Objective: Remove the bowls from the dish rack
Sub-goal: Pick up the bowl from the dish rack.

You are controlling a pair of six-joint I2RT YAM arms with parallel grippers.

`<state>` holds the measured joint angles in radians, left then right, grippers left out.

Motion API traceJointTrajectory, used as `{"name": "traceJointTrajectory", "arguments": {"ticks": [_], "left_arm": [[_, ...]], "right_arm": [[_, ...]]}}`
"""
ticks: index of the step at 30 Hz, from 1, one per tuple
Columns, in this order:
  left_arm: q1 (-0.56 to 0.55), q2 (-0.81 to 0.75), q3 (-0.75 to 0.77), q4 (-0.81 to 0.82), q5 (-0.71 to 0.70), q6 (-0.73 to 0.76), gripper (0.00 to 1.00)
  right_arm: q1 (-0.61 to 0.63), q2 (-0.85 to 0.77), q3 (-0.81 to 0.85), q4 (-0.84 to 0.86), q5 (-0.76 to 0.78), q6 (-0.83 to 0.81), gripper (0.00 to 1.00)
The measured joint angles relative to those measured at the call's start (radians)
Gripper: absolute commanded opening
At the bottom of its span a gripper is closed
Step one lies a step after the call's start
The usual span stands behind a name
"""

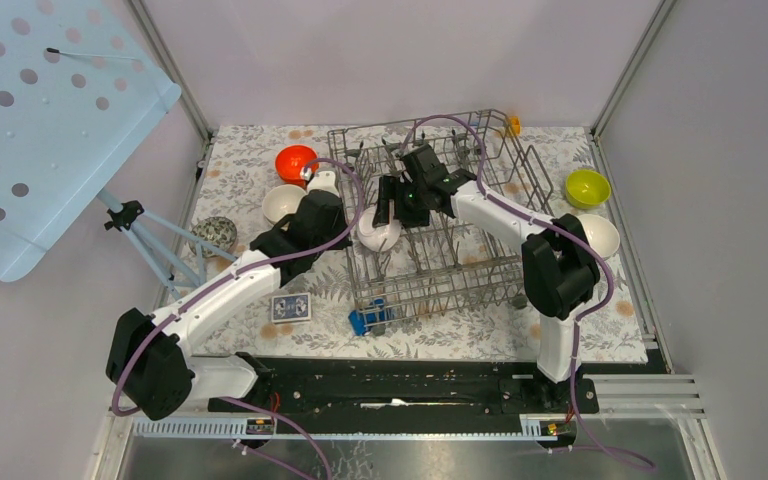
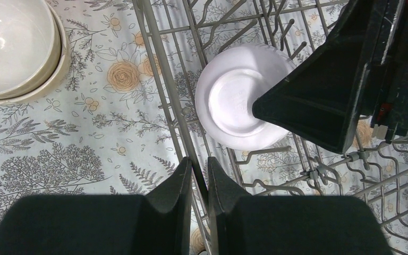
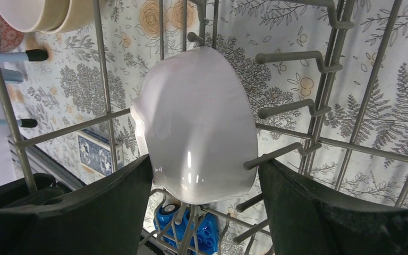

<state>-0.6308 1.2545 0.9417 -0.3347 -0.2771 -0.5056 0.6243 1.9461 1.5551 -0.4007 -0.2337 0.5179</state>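
the rack (image 1: 460, 250) sits mid-table, reaching toward the far edge. a white bowl (image 3: 196, 122) stands on its rim among the tines in the rack's left part, tilted, its base turned toward the left edge. the right gripper (image 3: 205, 167) reaches down into the rack with its fingers (image 3: 319, 212) spread wide and the bowl between them; both pads look to be against the bowl, but whether they really pinch it i cannot tell. the left gripper (image 2: 199, 167) is at the rack's left side, its fingers (image 2: 170, 191) drawn almost together with a wire of that side caught in the narrow gap. outside the rack, near the far-left corner, are an orange bowl (image 1: 295, 162) and, just nearer, two nested beige bowls (image 2: 10, 48). by the right edge are a green bowl (image 1: 587, 187) and a second white bowl (image 1: 603, 232), partly hidden behind the right arm. a blue car (image 1: 368, 321) lies against the rack's near-left corner, a ball (image 1: 215, 235) near the left edge.
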Motion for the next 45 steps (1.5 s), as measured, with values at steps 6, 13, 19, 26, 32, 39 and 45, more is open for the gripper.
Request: {"name": "traceJointTrajectory", "arguments": {"ticks": [6,13,19,26,32,39,45], "left_arm": [[0.006,-0.004,0.0,-0.008,-0.001,0.0,0.0],[0.007,-0.005,0.0,-0.011,-0.005,0.001,0.0],[0.007,-0.006,0.0,-0.013,-0.008,0.001,0.0],[0.007,-0.009,-0.002,-0.014,-0.008,0.001,0.0],[0.007,-0.009,-0.002,-0.013,-0.008,0.0,0.0],[0.007,-0.009,-0.002,-0.013,-0.008,0.0,0.0],[0.008,-0.009,-0.002,-0.013,-0.006,0.0,0.0]], "right_arm": [[-0.004,0.0,-0.006,0.017,-0.024,0.011,0.66],[-0.009,0.0,-0.018,0.04,-0.05,0.024,0.44],[-0.013,-0.011,-0.034,0.056,-0.06,0.031,0.37],[-0.019,-0.037,-0.048,0.07,-0.064,0.037,0.35],[-0.024,-0.084,-0.048,0.069,-0.076,0.041,0.35],[-0.028,-0.184,-0.017,0.03,-0.093,0.039,0.35],[-0.051,-0.264,0.049,-0.037,-0.073,0.014,0.34]]}}
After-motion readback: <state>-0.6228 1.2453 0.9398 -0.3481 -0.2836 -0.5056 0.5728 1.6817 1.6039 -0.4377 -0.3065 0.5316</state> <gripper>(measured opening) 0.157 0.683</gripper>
